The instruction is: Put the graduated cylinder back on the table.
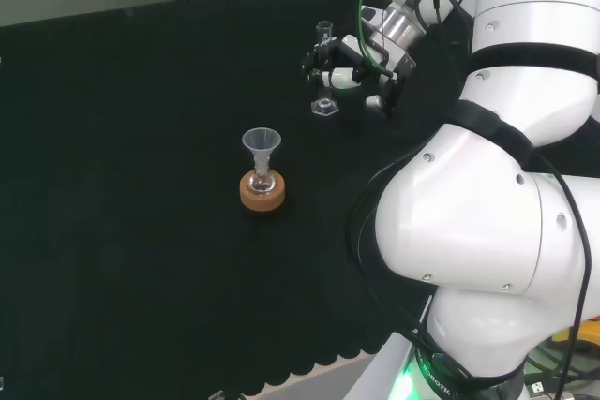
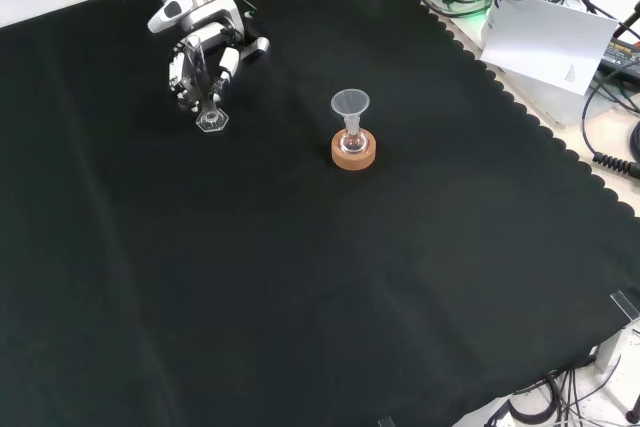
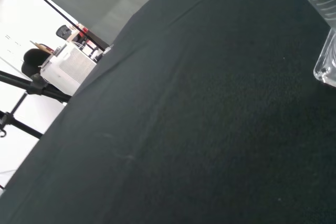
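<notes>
Robot hand: the robot hand (image 2: 205, 62) was down low at the far side of the counter (image 2: 300, 277), top left in the front view, its fingers curled round the graduated cylinder (image 2: 211, 107) and pinching its clear stem.

Cylinder position: it stood upright, hexagonal foot at the cloth just below the fingers; in the head view the graduated cylinder (image 1: 324, 77) rose between the dark fingers of the robot hand (image 1: 361, 67), with the open rim showing above them.

Contact with the counter: the foot looked to be on the cloth or a hair above it, and I could not tell which from these angles.

Wrist camera: a ribbed clear edge of the graduated cylinder (image 3: 320, 3) sat close to the lens over bare black cloth.

Progress: by my reading, nearly home. The carry and the lowering seemed done, and the cylinder was where it belonged.

Left to do: the fingers had not let go; the release and the lift clear remained.

Watch point: a tall thin cylinder on a small foot might tip if a finger dragged it on the way out.

Neighbour: a funnel in a small flask (image 2: 351, 117) on a cork ring (image 2: 354, 152) stood well apart, mid-cloth.
</notes>
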Controlling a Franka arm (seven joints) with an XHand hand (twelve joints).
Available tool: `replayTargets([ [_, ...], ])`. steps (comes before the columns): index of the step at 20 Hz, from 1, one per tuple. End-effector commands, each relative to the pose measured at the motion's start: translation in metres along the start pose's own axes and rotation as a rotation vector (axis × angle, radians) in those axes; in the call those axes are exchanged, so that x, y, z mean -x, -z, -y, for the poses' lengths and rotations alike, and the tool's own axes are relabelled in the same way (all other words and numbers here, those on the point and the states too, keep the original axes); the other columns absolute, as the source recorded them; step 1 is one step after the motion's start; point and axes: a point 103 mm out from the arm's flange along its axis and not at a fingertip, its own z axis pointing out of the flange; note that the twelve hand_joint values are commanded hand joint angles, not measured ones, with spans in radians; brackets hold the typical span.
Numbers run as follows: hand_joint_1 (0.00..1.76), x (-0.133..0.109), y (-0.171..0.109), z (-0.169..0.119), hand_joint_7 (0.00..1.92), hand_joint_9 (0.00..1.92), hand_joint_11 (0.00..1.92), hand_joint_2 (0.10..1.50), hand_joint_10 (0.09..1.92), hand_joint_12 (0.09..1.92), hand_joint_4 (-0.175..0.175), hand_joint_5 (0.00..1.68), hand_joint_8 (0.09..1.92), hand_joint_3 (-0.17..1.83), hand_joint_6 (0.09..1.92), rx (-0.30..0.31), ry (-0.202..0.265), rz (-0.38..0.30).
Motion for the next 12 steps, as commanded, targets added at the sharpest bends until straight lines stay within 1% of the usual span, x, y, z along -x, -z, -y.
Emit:
replayTargets([
  [1,1.02,-0.001,0.002,0.000,0.74,1.14,0.82,1.14,0.09,1.09,-0.042,0.76,0.56,-0.14,0.66,0.012,0.001,-0.037],
  [4,0.97,-0.003,0.005,0.000,0.66,1.07,0.71,1.11,0.09,1.15,-0.037,0.66,0.56,-0.17,0.64,0.015,0.002,-0.023],
  [7,0.93,-0.002,0.008,0.001,0.56,0.99,0.59,1.05,0.09,1.22,-0.039,0.53,0.57,-0.17,0.59,0.008,-0.008,-0.013],
  [10,0.90,-0.002,0.011,0.002,0.50,0.95,0.54,1.03,0.09,1.25,-0.046,0.46,0.59,-0.17,0.51,0.012,-0.015,-0.007],
  [12,0.89,-0.003,0.015,0.002,0.45,0.90,0.49,1.01,0.09,1.27,-0.049,0.44,0.61,-0.17,0.45,0.029,-0.027,0.008],
])
